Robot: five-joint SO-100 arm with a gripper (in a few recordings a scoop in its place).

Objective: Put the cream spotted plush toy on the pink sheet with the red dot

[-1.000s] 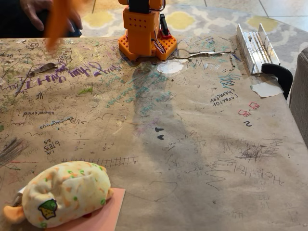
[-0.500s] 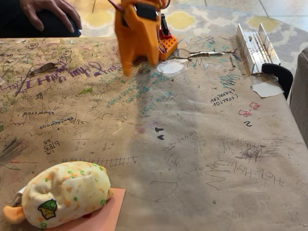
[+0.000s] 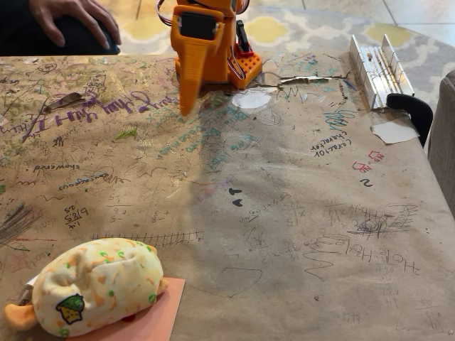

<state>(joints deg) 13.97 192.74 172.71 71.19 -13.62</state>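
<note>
The cream spotted plush toy [image 3: 96, 285] lies at the lower left of the fixed view, its orange foot sticking out to the left. It rests on the pink sheet [image 3: 153, 320], which shows beneath its right and lower side; a bit of red peeks out under the plush's edge. The orange arm stands at the far edge of the table. Its gripper [image 3: 186, 106] points straight down near the base, jaws together with nothing between them, far from the plush.
A person's hand [image 3: 71, 14] rests beyond the table's far left. A metal rail [image 3: 373, 60] and a black clamp [image 3: 411, 108] sit at the far right edge. White paper scraps [image 3: 250, 99] [image 3: 392, 131] lie on the scribbled brown paper table cover [image 3: 284, 213].
The arm swung from the far left back over its base and folded down, tip now pointing at the table. The plush and the sheet have not moved.
</note>
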